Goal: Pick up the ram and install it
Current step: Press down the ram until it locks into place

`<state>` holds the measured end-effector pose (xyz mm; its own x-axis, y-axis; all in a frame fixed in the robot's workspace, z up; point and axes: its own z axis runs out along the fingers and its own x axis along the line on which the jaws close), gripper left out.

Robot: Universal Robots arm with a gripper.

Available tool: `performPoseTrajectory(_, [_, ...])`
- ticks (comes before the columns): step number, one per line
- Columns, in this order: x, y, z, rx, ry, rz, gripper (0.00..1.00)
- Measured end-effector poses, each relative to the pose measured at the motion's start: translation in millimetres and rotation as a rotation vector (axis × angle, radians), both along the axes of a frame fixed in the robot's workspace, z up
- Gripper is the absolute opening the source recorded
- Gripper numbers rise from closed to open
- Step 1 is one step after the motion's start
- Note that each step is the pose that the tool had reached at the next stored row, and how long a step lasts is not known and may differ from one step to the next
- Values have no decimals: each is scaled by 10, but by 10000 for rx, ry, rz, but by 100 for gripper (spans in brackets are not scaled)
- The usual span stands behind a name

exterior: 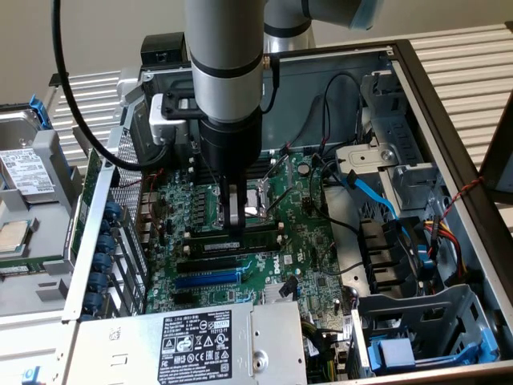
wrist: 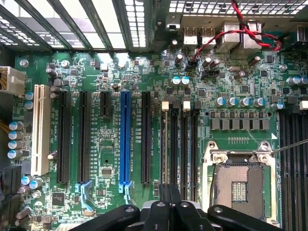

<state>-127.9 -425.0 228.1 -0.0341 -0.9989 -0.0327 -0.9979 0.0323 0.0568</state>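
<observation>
The hand (exterior: 234, 210) is seen clenched, lowered over the motherboard (exterior: 300, 233). The ram (exterior: 232, 239) is found lying along a slot just beside the CPU socket (exterior: 255, 200), directly beneath the fingertips.

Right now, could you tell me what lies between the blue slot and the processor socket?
Wrist view: between blue slot and processor socket, one long black slot, then the memory slots.
</observation>
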Motion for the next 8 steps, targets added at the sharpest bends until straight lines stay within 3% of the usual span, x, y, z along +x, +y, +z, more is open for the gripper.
performPoseTrajectory(8, [0,-2,-11,3,61,0,11])
